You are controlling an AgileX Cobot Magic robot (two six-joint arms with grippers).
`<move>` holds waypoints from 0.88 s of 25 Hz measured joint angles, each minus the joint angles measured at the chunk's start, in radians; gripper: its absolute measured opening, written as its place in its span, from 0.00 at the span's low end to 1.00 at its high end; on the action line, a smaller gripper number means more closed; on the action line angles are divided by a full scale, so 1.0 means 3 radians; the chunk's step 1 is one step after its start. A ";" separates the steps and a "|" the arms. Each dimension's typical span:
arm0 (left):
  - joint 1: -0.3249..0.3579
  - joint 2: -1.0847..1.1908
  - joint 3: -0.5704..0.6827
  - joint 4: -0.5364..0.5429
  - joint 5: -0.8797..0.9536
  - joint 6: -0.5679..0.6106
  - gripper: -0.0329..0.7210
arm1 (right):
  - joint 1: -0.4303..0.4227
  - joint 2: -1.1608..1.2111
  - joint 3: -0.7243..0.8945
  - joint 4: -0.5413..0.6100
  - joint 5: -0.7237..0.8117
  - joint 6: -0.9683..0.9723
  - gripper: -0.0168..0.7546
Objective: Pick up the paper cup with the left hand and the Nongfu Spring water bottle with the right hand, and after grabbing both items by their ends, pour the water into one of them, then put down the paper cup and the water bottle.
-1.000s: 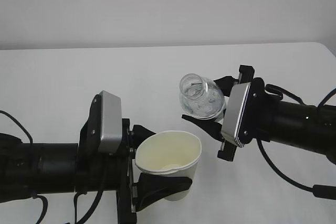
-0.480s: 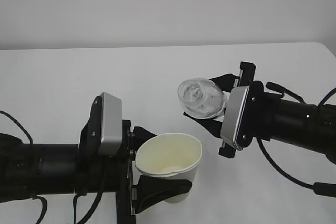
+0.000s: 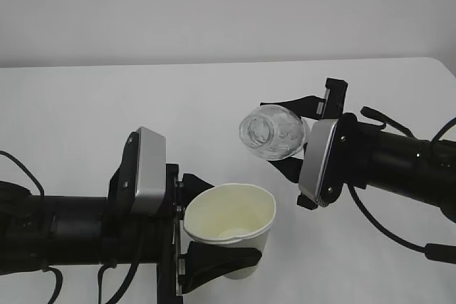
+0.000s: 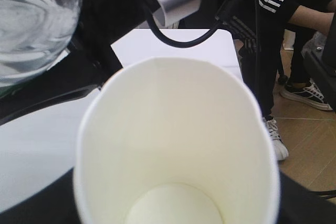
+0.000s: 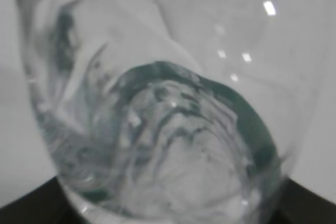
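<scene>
— How many things?
— One paper cup (image 3: 231, 220), white, tapered, rolled rim, clamped upright in the left hand (image 3: 214, 236) above the table (image 3: 85, 105). One clear plastic Nongfu Spring water bottle (image 3: 274, 132), gripped by the right hand (image 3: 288, 137).
— And the bottle's place?
— Tilted, open neck toward the cup, higher and right of it, apart.
</scene>
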 joint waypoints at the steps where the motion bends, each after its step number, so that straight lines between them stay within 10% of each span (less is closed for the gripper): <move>1: 0.0000 0.0000 0.0000 0.0000 0.0000 0.0000 0.65 | 0.0000 0.0000 0.0000 0.0007 0.0000 -0.0022 0.62; 22: 0.0000 0.0000 0.0000 0.0042 -0.0008 0.0033 0.63 | 0.0000 0.0000 0.0000 0.0090 -0.0126 -0.0627 0.62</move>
